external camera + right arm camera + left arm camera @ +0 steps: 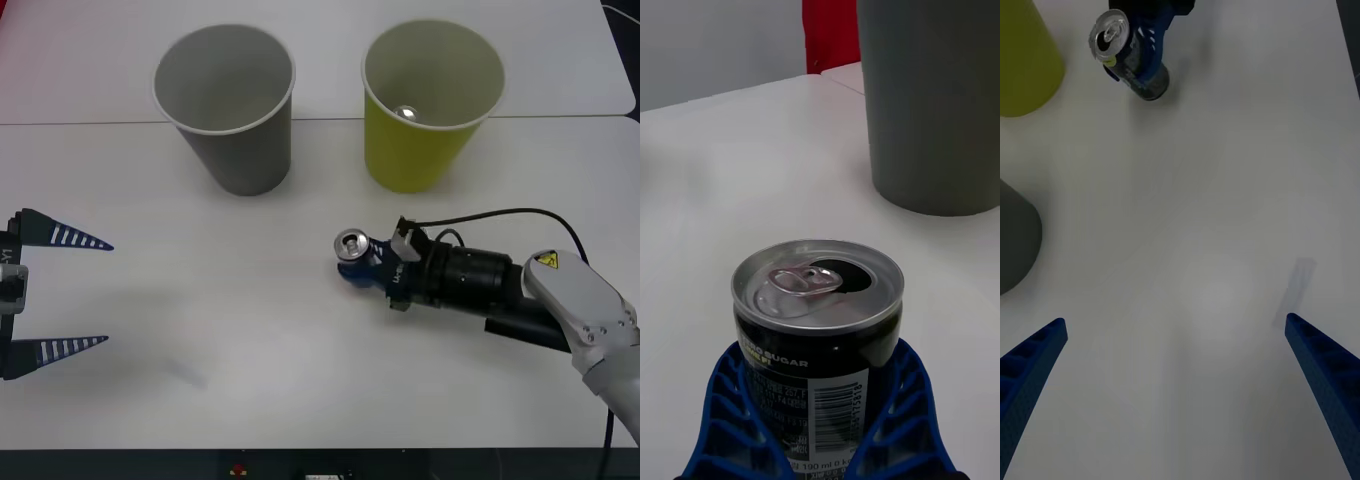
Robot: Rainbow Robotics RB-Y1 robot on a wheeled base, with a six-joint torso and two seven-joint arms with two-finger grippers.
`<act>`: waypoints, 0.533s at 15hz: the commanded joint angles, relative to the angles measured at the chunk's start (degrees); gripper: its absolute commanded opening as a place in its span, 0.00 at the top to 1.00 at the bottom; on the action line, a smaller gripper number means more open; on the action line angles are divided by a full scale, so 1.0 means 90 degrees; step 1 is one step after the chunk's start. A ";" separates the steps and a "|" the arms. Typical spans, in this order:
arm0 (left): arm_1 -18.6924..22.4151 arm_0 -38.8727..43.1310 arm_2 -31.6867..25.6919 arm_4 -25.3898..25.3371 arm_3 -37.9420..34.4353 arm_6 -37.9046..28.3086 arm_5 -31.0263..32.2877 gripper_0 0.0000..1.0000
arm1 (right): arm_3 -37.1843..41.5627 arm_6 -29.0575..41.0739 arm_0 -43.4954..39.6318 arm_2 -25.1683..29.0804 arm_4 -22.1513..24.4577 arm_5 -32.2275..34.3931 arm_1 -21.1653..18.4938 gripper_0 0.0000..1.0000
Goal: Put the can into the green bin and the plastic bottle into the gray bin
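Note:
The can (352,244), small and silver-topped with a dark side and an opened pull-tab, stands upright at the table's middle, in front of the two bins. My right gripper (362,262) is shut on it from the right, its blue fingers (730,409) hugging both sides of the can (816,315). The gray bin (245,160) stands at the back left and the green bin (415,160) at the back right. My left gripper (108,294) hangs open at the left edge, holding nothing. From the left wrist, the can (1124,45) shows far off. The plastic bottle is out of view.
A small round silver thing (406,112) lies inside the green bin. The gray bin (932,112) rises just beyond the held can. A seam (90,123) between two white tabletops runs behind the bins. Open table lies between the two grippers.

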State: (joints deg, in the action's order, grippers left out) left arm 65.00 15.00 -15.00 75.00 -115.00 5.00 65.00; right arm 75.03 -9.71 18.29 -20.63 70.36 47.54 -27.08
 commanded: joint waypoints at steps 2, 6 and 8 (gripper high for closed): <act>0.0000 0.0000 0.0000 0.0000 0.0000 0.0000 0.0000 0.00 | 0.0687 0.1040 -0.0020 -0.0178 -0.0025 0.0059 -0.0556 1.00; 0.0000 0.0000 0.0000 0.0000 0.0000 0.0000 0.0000 0.00 | 0.1751 0.2339 -0.0215 -0.0208 -0.0025 0.0049 -0.1317 1.00; 0.0000 0.0000 0.0000 0.0000 0.0000 0.0000 0.0000 0.00 | 0.2308 0.3042 -0.0323 -0.0198 -0.0025 -0.0038 -0.1737 1.00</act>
State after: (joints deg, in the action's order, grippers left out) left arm 65.00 15.00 -15.00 75.00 -115.00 5.00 65.00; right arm 94.04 15.53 15.72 -22.48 70.14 47.58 -41.41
